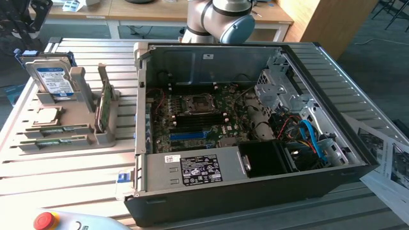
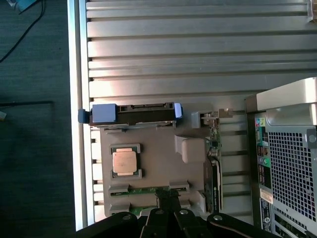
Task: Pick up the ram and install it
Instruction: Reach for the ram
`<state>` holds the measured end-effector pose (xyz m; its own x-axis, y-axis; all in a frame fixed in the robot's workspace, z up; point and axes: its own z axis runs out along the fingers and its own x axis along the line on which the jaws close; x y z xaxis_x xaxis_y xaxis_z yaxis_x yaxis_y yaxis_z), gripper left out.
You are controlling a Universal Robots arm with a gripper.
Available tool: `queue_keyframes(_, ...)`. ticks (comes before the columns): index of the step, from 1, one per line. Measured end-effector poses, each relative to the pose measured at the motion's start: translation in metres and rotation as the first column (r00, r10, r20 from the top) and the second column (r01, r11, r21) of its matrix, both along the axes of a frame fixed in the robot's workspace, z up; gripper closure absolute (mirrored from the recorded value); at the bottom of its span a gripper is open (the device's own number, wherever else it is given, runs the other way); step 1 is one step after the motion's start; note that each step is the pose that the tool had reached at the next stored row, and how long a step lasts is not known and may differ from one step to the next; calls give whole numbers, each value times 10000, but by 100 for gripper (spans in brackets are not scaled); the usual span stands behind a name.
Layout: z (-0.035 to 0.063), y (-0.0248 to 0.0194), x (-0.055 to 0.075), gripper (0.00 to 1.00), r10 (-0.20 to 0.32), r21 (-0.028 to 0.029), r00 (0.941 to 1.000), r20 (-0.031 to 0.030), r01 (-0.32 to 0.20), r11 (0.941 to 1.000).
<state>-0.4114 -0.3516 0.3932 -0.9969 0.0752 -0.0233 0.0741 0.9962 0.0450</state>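
at the exterior view's left, the grey holder [image 1: 96, 139] keeps the hard drive [image 1: 52, 79] standing up and the cpu [image 1: 46, 116] lying flat. just under the cpu is the ram [image 1: 57, 129]. it lies in its slot in the lower left of the frame, not picked up yet. its long side runs across the frame, one end to the left edge, the other toward the computer case [image 1: 255, 191]. in the middle, the long black slots [image 1: 201, 120] on the motherboard look empty, so we think the whole job is left. in the wrist view our gripper [image 2: 168, 197] hangs over the ram, fingers squeezed together, holding nothing.
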Motion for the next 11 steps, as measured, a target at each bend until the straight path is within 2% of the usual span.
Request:
queue_keyframes(5,0,-17,-5,90,0,0,10000,-1,0,10000)
queue_keyframes(11,0,-87,-11,90,-1,0,10000,-4,1,10000)
